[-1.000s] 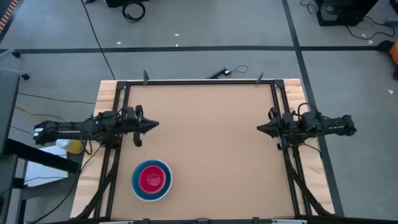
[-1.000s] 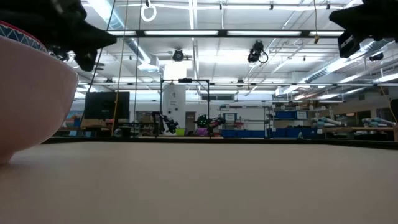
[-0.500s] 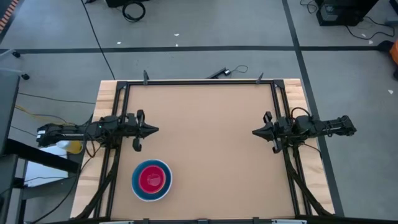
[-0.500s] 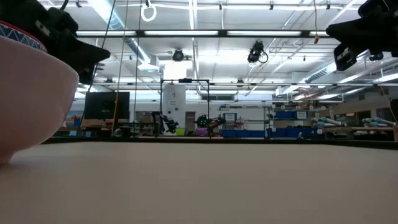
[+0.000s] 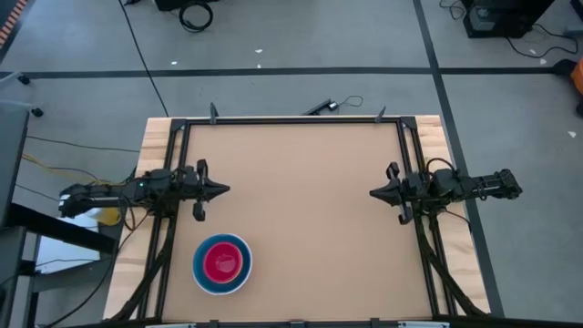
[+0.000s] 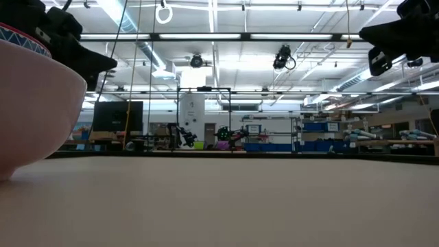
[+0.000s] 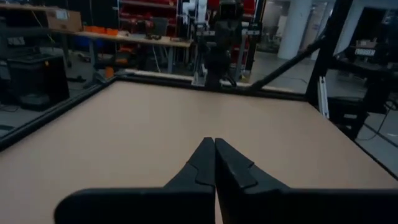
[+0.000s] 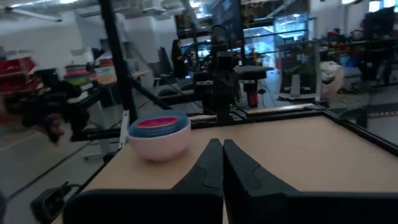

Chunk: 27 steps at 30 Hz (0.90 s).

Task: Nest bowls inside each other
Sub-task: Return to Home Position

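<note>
A stack of nested bowls (image 5: 221,264) stands on the table near its near left corner: a pale pink bowl outside, a light blue one in it, a magenta-red one innermost. The stack also shows in the right wrist view (image 8: 160,134) and, large, at the low view's left edge (image 6: 34,103). My left gripper (image 5: 224,190) hangs shut above the table's left side, pointing level toward the right, just beyond the stack's far side. My right gripper (image 5: 373,193) hangs shut above the right side, pointing level toward the left. Neither touches anything.
The bare brown tabletop (image 5: 301,210) lies between the two grippers. A black frame rail (image 5: 291,121) runs along the far edge, and rails follow both sides. Past the table lie a grey floor with cables and a workshop room.
Both grippers have sunk a little toward the table. The left one came lower than the right and has rolled slightly. The bowl stack has stayed where it was.
</note>
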Available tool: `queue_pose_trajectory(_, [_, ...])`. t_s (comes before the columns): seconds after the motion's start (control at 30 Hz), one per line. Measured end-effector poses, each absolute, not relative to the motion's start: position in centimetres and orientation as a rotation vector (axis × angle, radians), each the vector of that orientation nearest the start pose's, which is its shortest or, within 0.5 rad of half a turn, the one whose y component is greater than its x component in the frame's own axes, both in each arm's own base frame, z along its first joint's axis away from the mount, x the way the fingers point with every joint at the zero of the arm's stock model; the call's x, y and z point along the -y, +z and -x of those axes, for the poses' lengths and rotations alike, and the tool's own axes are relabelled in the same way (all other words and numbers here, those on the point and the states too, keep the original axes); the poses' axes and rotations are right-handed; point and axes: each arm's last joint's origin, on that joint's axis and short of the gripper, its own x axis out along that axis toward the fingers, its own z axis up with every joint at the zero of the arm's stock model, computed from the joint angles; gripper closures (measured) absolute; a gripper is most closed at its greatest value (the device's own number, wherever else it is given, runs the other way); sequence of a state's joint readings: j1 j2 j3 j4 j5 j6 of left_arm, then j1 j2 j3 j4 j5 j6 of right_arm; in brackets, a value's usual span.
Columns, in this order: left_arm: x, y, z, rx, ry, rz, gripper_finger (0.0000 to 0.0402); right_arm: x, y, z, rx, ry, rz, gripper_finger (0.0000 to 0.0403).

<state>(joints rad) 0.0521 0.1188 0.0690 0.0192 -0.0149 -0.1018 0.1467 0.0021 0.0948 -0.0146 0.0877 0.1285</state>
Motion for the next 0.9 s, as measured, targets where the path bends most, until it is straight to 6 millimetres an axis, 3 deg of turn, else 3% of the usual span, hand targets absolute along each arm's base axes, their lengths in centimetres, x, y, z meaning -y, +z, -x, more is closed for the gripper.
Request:
queue_pose_trajectory(0.17, [-0.5,18.3,-9.3,0.031,0.064,0.109,0.0399,-1.2,19.2,-9.0,0.052,0.099,-0.099,0.0402])
queue_pose_trajectory(0.27, [-0.5,17.3,-9.6,0.026,0.065,0.103,0.0399,-1.2,19.2,-9.0,0.058,0.086,-0.084,0.0402])
queue_pose_trajectory(0.47, [-0.6,16.8,-9.7,0.025,0.078,0.108,0.0399,-1.5,18.5,-9.4,0.187,0.201,-0.103,0.0396])
queue_pose_trajectory(0.9, [-0.6,16.7,-9.8,0.015,0.071,0.196,0.0399,-1.5,17.9,-9.6,0.130,0.179,-0.145,0.0393])
